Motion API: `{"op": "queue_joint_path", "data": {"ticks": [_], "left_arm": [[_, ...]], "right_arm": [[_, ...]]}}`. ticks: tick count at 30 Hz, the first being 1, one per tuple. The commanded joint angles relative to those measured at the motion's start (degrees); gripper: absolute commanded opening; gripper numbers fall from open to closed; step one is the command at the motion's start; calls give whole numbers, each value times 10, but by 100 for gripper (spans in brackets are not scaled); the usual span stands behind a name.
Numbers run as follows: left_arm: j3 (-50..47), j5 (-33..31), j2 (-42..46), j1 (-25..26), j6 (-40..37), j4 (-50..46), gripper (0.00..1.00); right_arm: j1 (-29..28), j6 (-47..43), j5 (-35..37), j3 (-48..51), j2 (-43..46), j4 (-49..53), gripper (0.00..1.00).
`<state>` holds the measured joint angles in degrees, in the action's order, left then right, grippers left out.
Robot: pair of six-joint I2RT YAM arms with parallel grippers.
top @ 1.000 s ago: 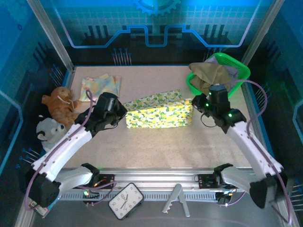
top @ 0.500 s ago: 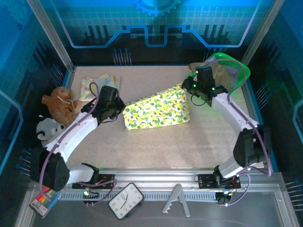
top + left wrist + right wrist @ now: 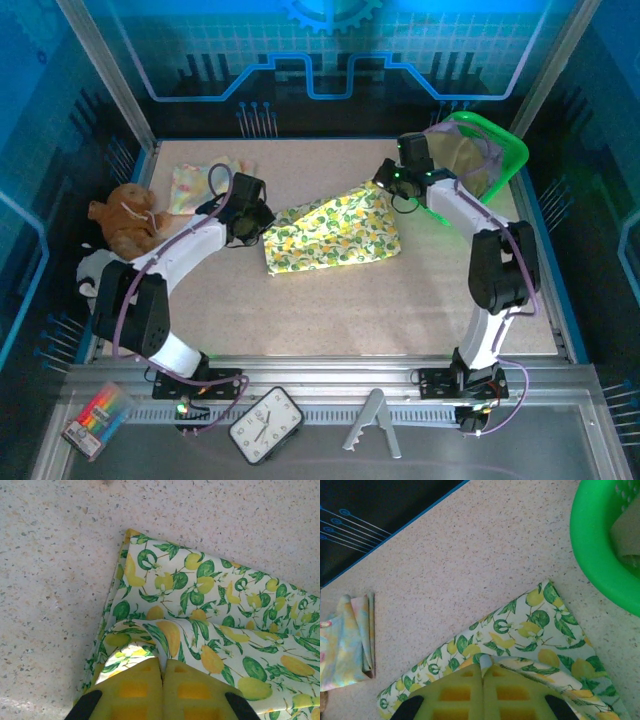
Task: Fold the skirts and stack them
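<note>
Yellow-green floral skirt (image 3: 335, 235) edge carried farther back since prev.

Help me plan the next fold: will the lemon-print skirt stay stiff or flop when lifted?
Probably floppy: the skirt sags in soft folds where the left gripper pinches it. Likely light: the right gripper holds a corner up with a small pinch.

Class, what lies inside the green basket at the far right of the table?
Crumpled olive-khaki cloth sits in the green basket, rising above its rim. Anything under that cloth, and the basket's floor, is covered.
</note>
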<state>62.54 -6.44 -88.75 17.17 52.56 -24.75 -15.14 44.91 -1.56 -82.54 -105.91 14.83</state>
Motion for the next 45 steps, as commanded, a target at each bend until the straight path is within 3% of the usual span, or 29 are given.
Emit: {"op": "queue_joint_path", "data": {"ticks": [1, 5, 7, 8, 12, 13, 14, 17, 21, 31, 35, 40, 45], "left_arm": [[9, -2, -27, -10, 11, -1, 0], [26, 3, -64, -19, 8, -2, 0], [37, 23, -85, -31, 8, 6, 2], [44, 36, -92, -36, 5, 12, 12], [90, 85, -99, -38, -38, 0, 80], [100, 82, -94, -35, -47, -10, 95], [104, 79, -87, -32, -55, -21, 99], [99, 77, -57, -17, -71, -26, 99], [100, 107, -62, 9, -99, -18, 99], [161, 107, -172, -6, -129, -31, 99], [175, 100, -217, -18, -149, -12, 99], [219, 113, -309, -23, -160, -23, 99], [192, 122, -305, -27, -141, -23, 99]], "right_arm": [[7, -2, 0, -27, -25, -17, 0], [8, -1, 20, -38, -44, -24, 2], [10, -4, 25, -55, -57, -17, 16], [11, -7, 25, -64, -61, -10, 28], [16, -32, 4, -98, -51, 36, 65], [15, -41, -3, -100, -42, 52, 83], [15, -47, -8, -100, -34, 65, 99], [3, -64, -16, -76, -3, 88, 100], [-16, -89, -79, -60, -8, 90, 100], [-40, -96, -216, -173, -167, 74, 100], [-45, -87, -176, -216, -228, 89, 100], [-37, -59, 30, -231, -258, 165, 100], [-28, -64, 48, -226, -258, 180, 100]]}}
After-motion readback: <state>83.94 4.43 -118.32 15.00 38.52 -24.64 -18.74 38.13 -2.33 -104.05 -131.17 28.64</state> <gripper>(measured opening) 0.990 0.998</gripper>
